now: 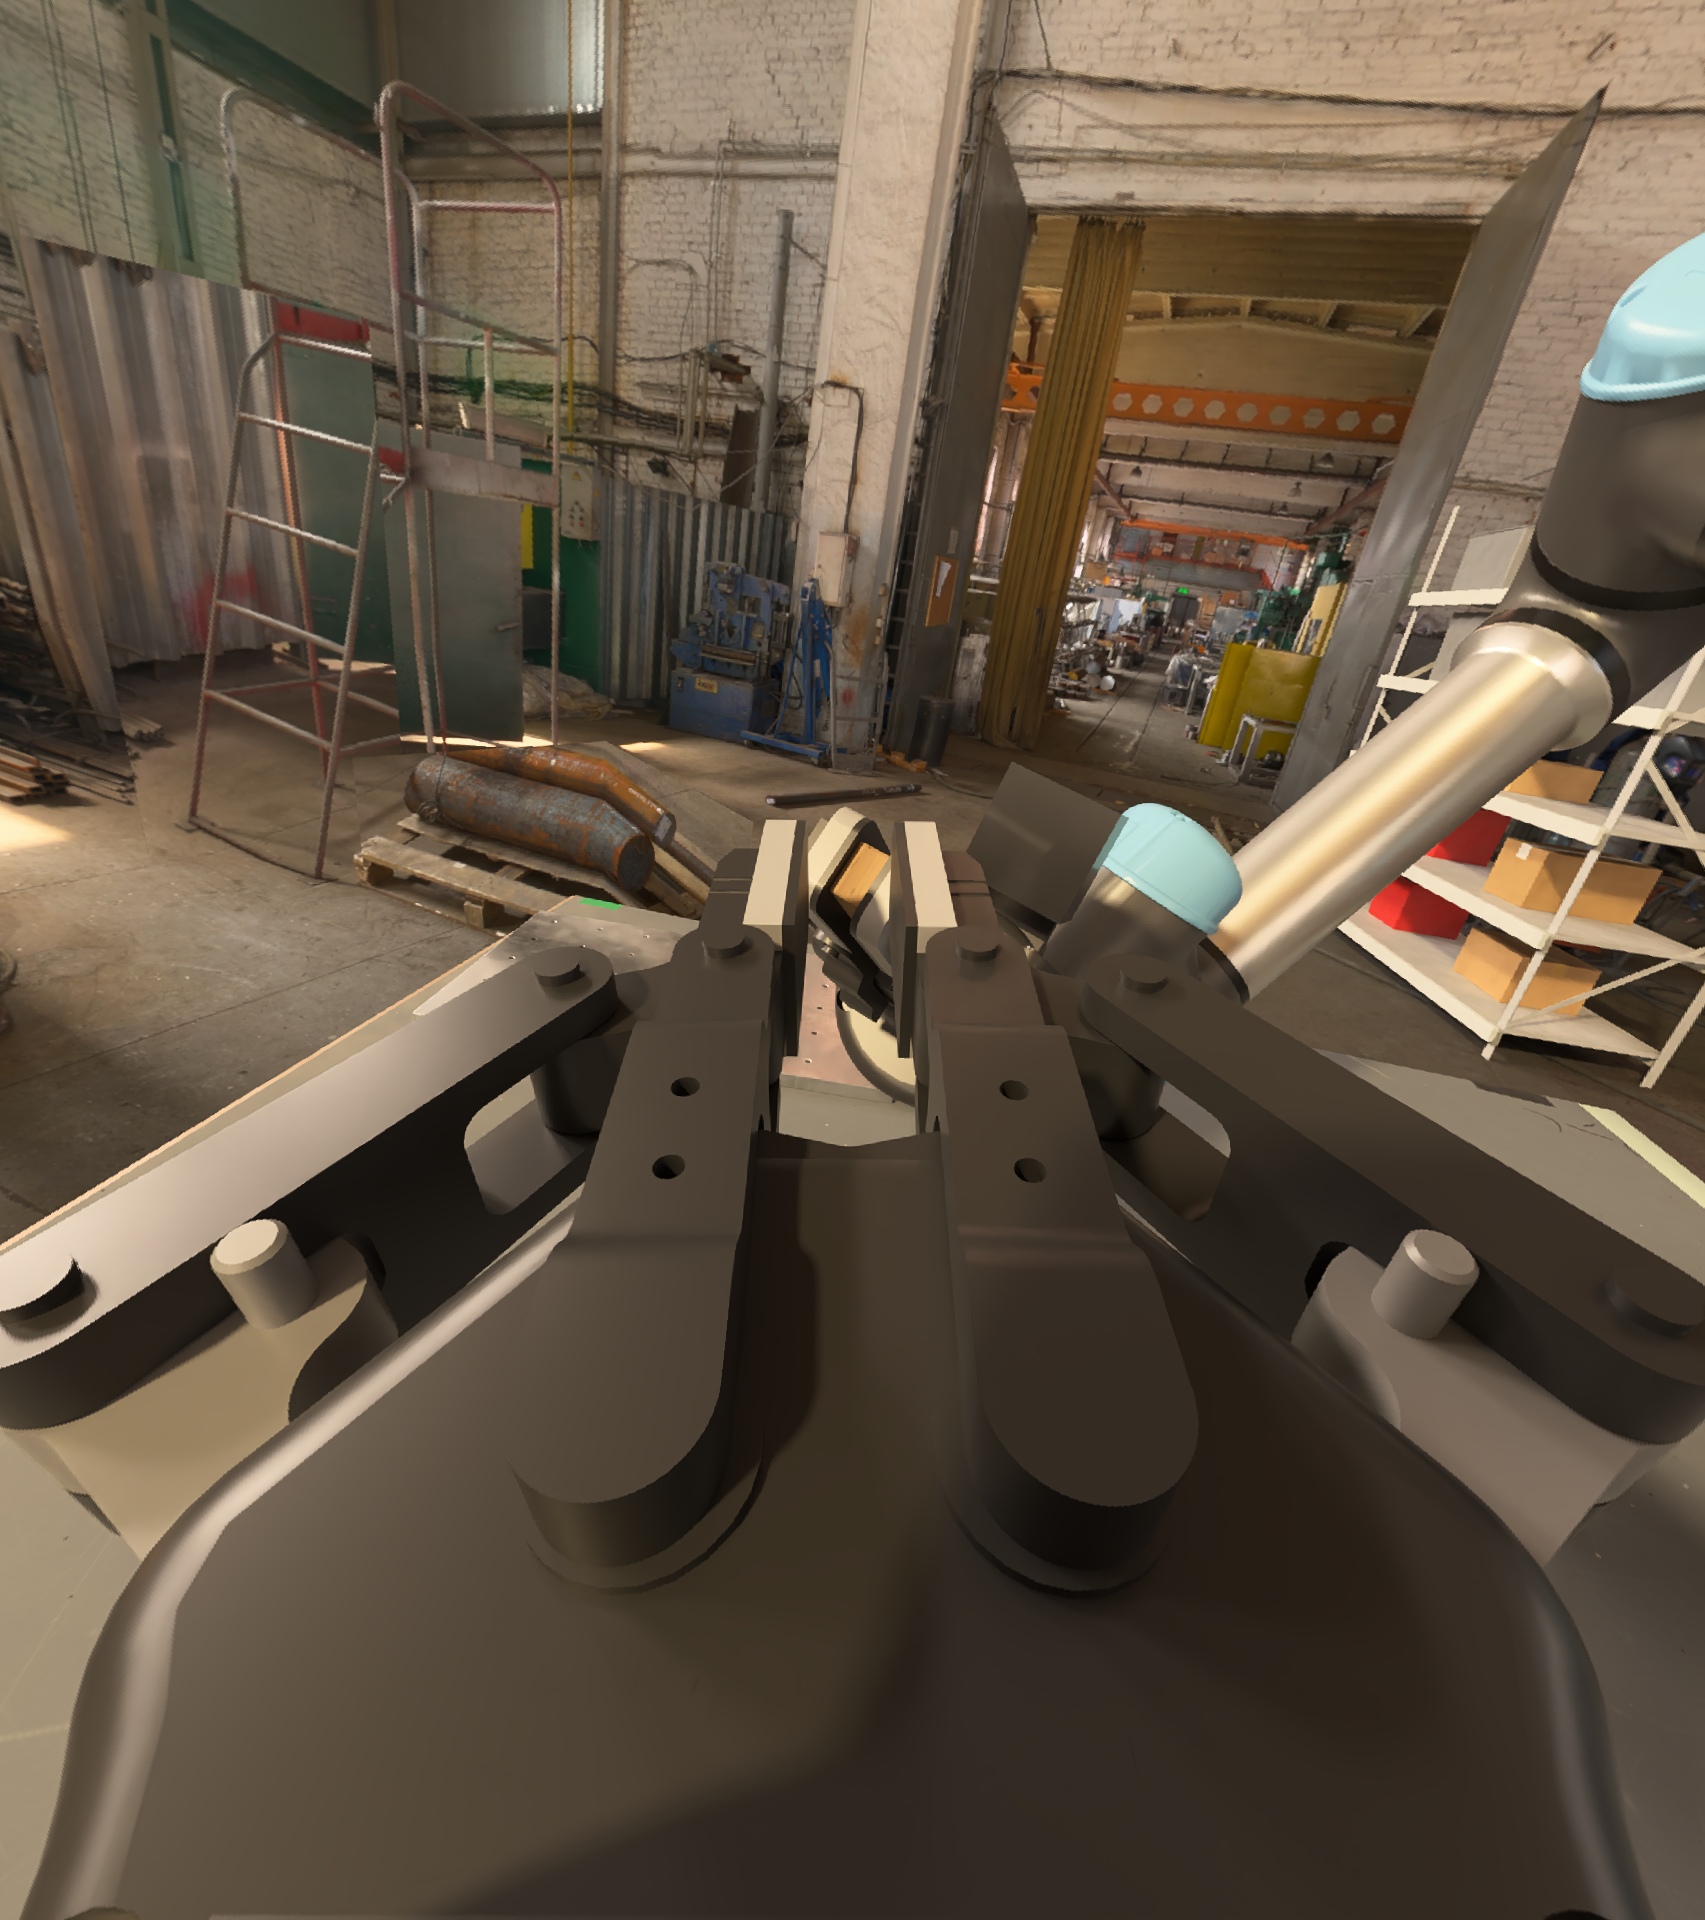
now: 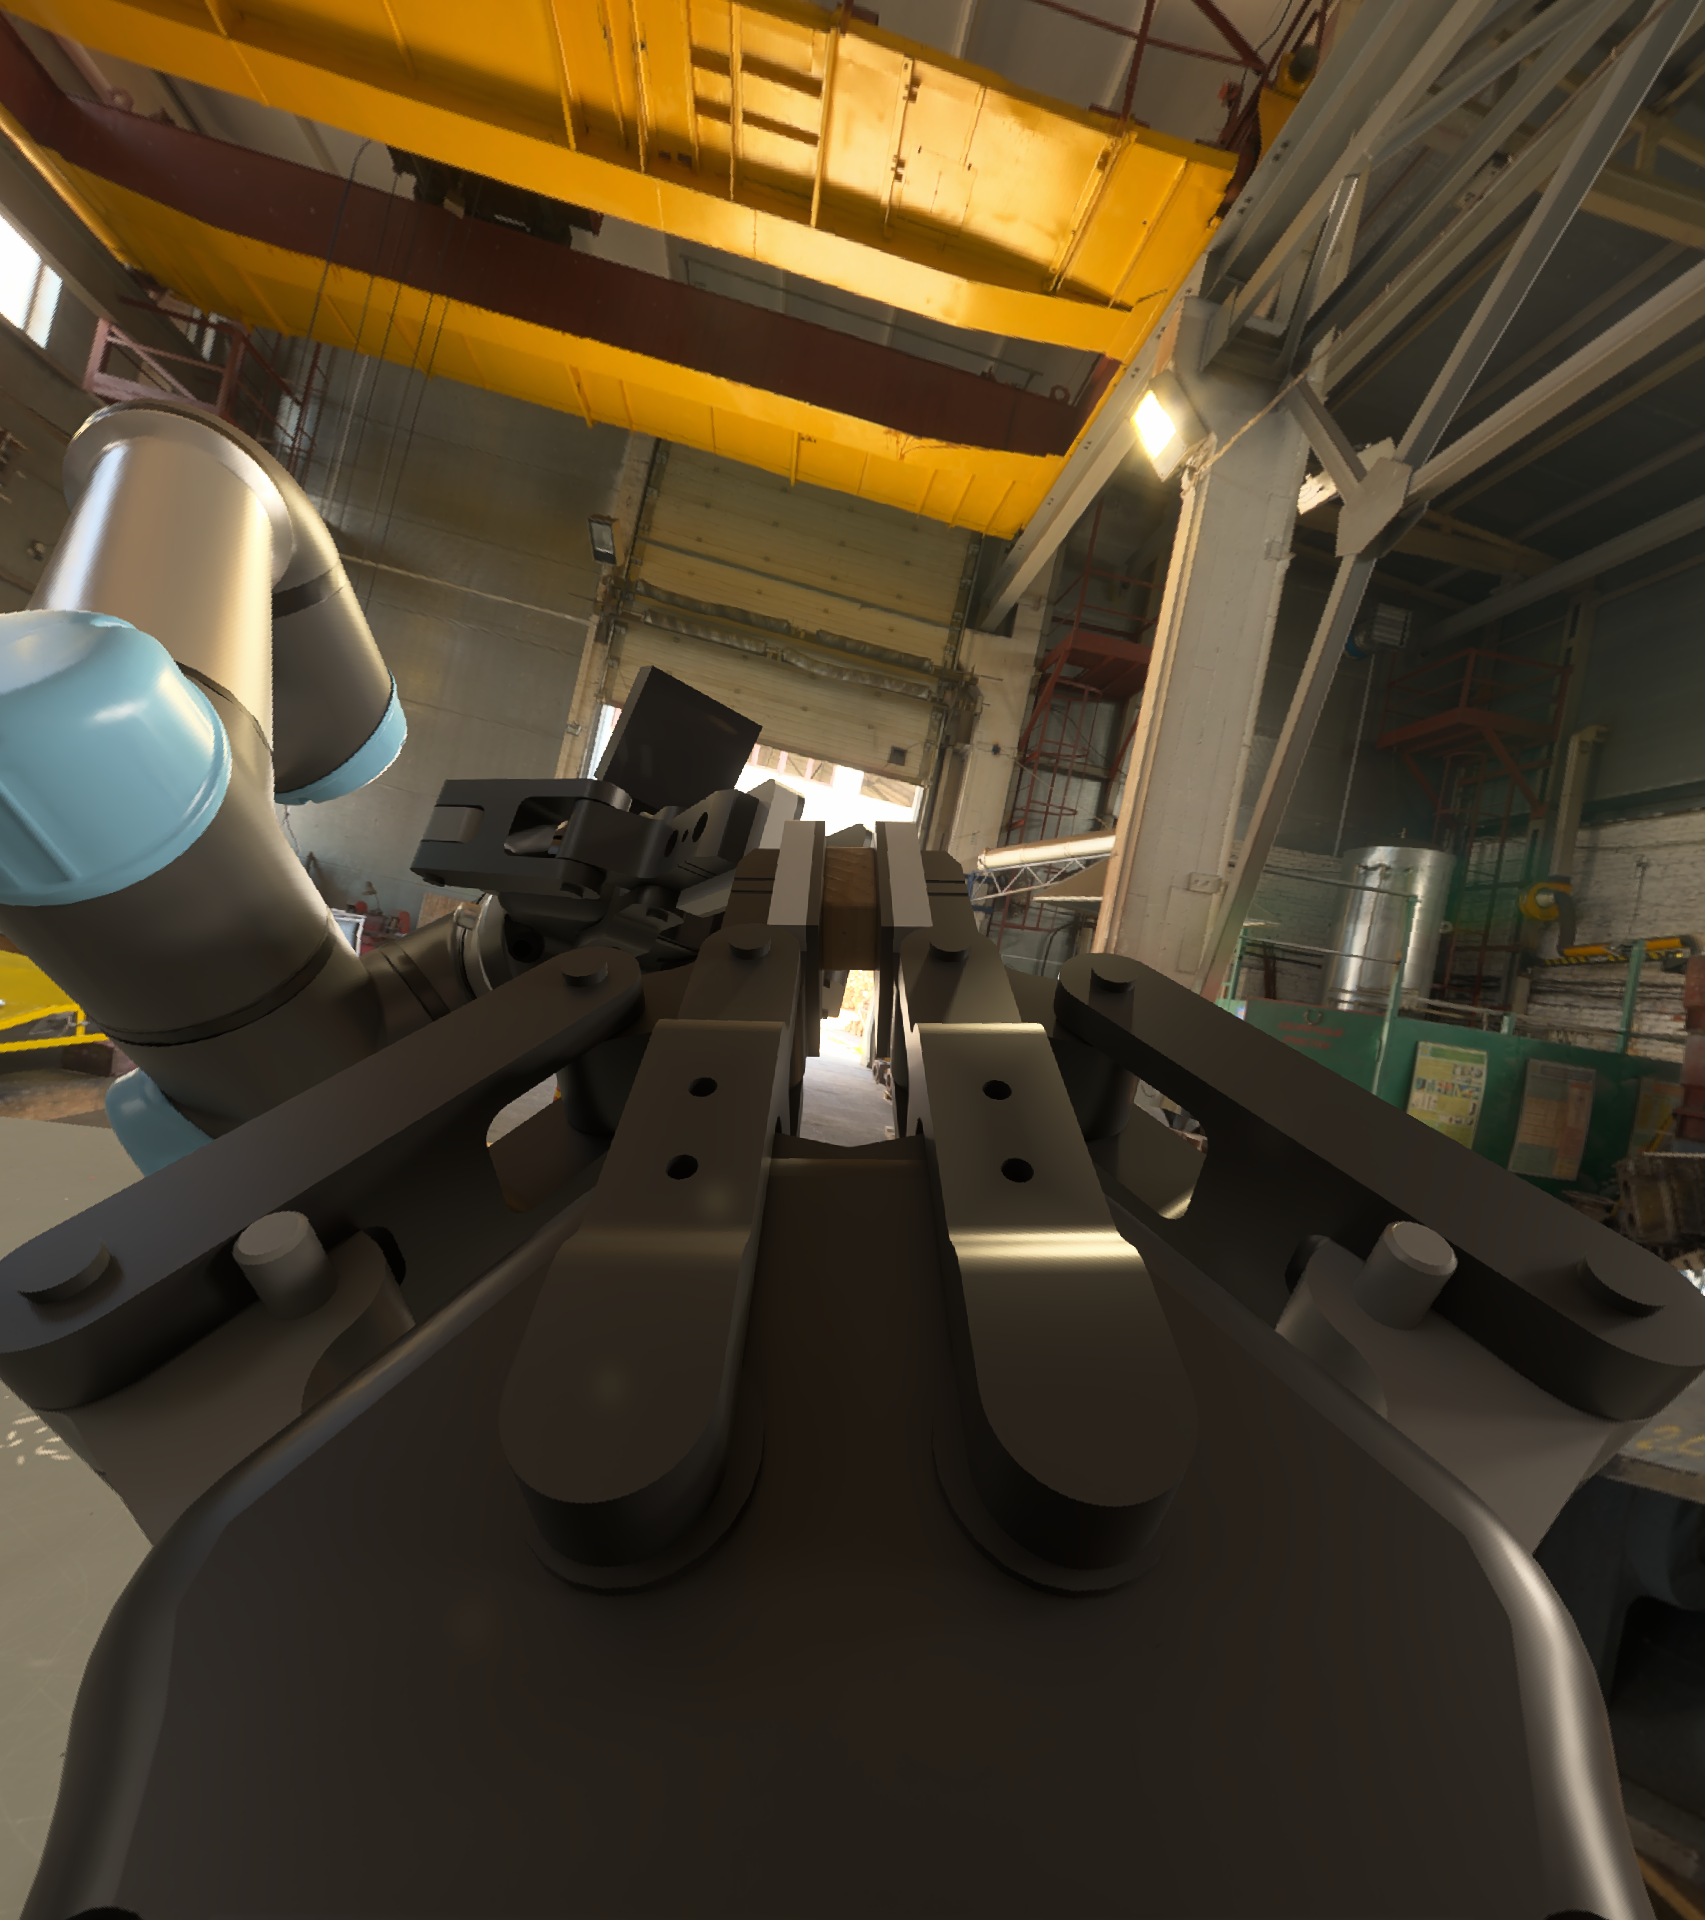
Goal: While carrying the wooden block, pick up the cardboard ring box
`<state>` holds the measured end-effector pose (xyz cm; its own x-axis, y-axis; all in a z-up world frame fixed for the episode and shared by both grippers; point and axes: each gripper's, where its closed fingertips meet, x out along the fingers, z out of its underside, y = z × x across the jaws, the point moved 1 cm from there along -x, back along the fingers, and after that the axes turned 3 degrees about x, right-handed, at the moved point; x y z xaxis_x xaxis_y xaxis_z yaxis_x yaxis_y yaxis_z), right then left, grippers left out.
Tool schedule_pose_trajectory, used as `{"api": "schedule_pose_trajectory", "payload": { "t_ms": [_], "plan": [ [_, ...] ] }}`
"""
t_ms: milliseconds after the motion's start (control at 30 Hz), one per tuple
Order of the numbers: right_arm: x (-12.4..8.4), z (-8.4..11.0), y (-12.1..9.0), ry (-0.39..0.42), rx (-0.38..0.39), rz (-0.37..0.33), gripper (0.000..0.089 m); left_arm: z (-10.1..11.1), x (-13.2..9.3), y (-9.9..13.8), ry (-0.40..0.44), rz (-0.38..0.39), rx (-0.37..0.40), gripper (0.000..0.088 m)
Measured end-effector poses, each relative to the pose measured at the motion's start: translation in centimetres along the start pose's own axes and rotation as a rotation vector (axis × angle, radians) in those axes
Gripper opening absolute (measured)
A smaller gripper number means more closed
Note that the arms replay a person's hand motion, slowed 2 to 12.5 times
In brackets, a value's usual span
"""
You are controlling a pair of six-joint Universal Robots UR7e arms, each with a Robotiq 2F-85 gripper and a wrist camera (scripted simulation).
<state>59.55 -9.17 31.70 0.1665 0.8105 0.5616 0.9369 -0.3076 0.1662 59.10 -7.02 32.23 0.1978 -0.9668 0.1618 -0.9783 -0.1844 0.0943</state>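
Note:
My right gripper [image 2: 848, 862] is shut on the wooden block [image 2: 853, 920], a small tan block clamped between its pale pads, held up in the air. In the left wrist view the same block [image 1: 869, 871] shows farther off, through the gap of my left gripper [image 1: 850, 868]. My left gripper's fingers stand a narrow gap apart with nothing between them. The two grippers point at each other, close together; the left gripper [image 2: 765, 805] lies just left of the right fingertips. No cardboard ring box shows in either view.
The grey table [image 1: 515, 977] lies below both grippers. The right arm [image 1: 1399, 790] comes in from the right, and the left arm [image 2: 152, 831] fills the left of the right wrist view. White shelves with boxes [image 1: 1575, 883] stand beyond the table.

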Motion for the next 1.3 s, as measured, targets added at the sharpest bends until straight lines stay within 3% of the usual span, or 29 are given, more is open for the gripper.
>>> {"api": "schedule_pose_trajectory", "payload": {
  "t_ms": [1100,1300],
  "plan": [
    [-0.27,0.12,0.05,-0.022,-0.023,-0.018,0.0081,0.27,0.09,-0.07,-0.018,0.002,-0.001,0.0150],
    [-0.39,0.02,-0.04,-0.012,-0.051,-0.007,0.0081,0.31,0.18,0.02,-0.020,0.008,-0.004,0.0201]
  ]
}}
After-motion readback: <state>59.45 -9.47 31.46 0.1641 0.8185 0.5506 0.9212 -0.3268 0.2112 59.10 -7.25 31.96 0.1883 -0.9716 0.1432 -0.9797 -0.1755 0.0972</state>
